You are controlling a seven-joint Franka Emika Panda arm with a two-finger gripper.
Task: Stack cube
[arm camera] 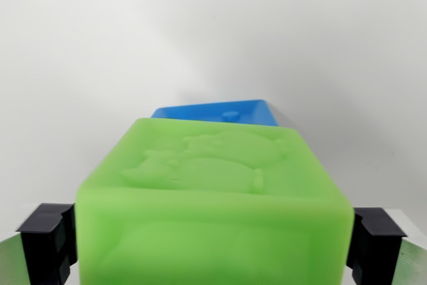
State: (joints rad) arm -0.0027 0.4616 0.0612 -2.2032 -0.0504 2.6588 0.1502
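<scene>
Between the claw (212, 238) fingers sits the green cube (213, 198), clamped; blue cube (220, 113) behind.

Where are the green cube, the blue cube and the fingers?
green cube (213, 165): wrist view, embossed top face.
blue cube (213, 112): wrist view, visible top face behind green.
fingers (45, 235): wrist view, black pad at left.

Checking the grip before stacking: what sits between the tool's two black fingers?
The green cube fills the gap between the tool's fingers in the wrist view; the blue cube lies beyond it.
</scene>
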